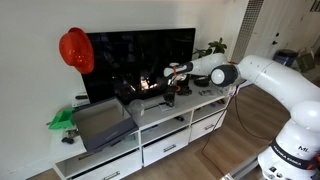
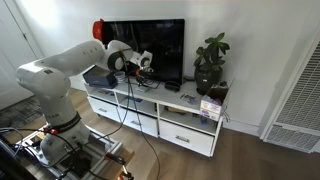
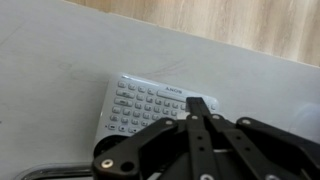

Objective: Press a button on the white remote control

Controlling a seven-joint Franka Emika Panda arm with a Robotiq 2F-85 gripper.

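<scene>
In the wrist view the white remote control lies flat on the white cabinet top, with rows of small keys facing up. My gripper is shut, fingers pressed together, and its tip is over the remote's right end; I cannot tell if it touches. In both exterior views the gripper hangs low over the cabinet top in front of the black TV. The remote is partly hidden by the gripper there.
A red helmet hangs at the TV's corner. A grey box and a green object sit at one end of the cabinet. A potted plant and a small dark flat object sit at the other.
</scene>
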